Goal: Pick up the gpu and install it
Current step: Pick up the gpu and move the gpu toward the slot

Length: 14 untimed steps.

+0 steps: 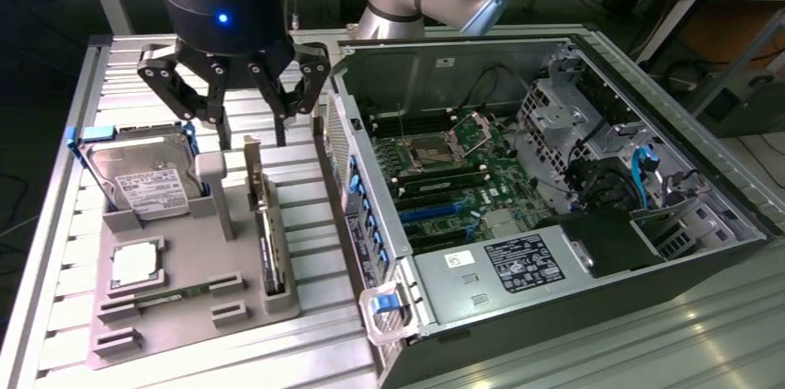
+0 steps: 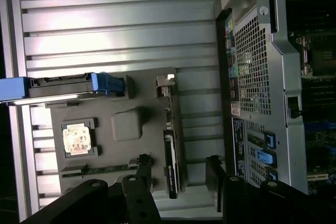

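The gpu [image 1: 265, 223] is a thin dark card with a silver end bracket. It stands on its edge in a slot of the grey holder [image 1: 233, 265] on the slatted table. In the wrist view the gpu [image 2: 171, 153] runs lengthwise between the two dark fingertips. My gripper [image 1: 252, 127] hangs open just above the card's far end, touching nothing. Its fingers [image 2: 144, 167] straddle the card with a wide gap, and the gripper [image 2: 178, 170] holds nothing.
A hard drive [image 1: 142, 182] with a blue handle stands in the holder at the exterior view's left. A cpu [image 1: 135, 263] and a green memory stick [image 1: 165, 297] lie nearer the front. The open computer case [image 1: 528, 196] with its motherboard sits right beside the holder.
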### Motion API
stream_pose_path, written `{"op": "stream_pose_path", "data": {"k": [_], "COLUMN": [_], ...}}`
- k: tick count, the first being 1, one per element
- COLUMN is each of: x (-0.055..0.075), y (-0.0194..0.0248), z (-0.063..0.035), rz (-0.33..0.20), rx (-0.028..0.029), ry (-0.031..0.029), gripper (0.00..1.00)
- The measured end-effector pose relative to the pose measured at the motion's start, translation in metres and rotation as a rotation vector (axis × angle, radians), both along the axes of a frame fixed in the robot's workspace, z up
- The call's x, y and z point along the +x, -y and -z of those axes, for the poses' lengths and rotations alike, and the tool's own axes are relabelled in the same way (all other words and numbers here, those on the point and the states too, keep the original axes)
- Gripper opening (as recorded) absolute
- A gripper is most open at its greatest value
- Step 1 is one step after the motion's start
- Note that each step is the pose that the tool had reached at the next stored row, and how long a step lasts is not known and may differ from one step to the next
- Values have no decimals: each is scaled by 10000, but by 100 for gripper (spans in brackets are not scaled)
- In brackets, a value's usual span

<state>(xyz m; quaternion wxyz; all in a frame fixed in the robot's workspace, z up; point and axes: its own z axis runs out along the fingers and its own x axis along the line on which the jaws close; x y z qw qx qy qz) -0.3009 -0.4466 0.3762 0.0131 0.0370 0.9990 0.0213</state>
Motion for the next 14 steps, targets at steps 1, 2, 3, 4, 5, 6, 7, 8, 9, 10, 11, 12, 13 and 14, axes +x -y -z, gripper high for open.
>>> {"op": "stream_pose_path", "data": {"k": [1, 2, 3, 4, 5, 6, 7, 8, 9, 10, 11, 12, 13, 14], "x": [6, 11, 15, 19, 23, 27, 30, 33, 36, 41, 44, 48, 51, 55], "y": [7, 12, 17, 22, 28, 33, 38, 43, 48, 55, 60, 66, 73, 80], "z": [8, 16, 22, 29, 37, 45, 52, 60, 67, 77, 83, 91, 101, 112], "rz": [0, 0, 0, 0, 0, 1, 0, 1, 0, 1, 1, 1, 1, 1], "rx": [0, 0, -1, 0, 0, -1, -1, 0, 0, -1, -1, -1, -1, 0], "ry": [0, 0, -1, 0, -1, -1, -1, 0, 0, -1, -1, -1, -1, 0], "gripper": [54, 54, 54, 54, 54, 54, 54, 54, 54, 54, 54, 54, 54, 54]}}
